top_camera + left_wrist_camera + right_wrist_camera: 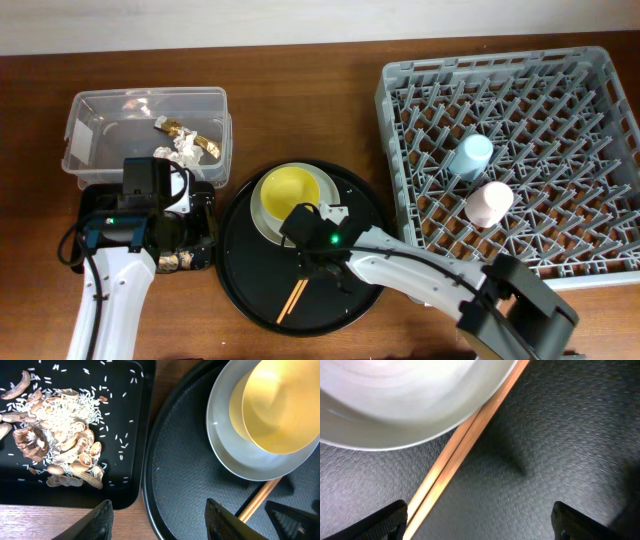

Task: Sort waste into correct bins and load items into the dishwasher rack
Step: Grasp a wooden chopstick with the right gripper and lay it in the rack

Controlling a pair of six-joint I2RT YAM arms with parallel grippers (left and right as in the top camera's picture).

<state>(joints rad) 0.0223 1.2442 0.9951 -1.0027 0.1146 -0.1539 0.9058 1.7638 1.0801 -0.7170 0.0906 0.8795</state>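
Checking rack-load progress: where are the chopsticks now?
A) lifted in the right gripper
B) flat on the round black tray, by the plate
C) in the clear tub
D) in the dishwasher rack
B: the chopsticks lie flat on the round black tray at the rim of the plate, with the right gripper open over them.

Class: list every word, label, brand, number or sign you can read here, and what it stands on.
None readable.
The wrapper pieces in the clear tub are too small to show print.
The dishwasher rack, light blue cup, pink cup and plate carry no visible lettering.
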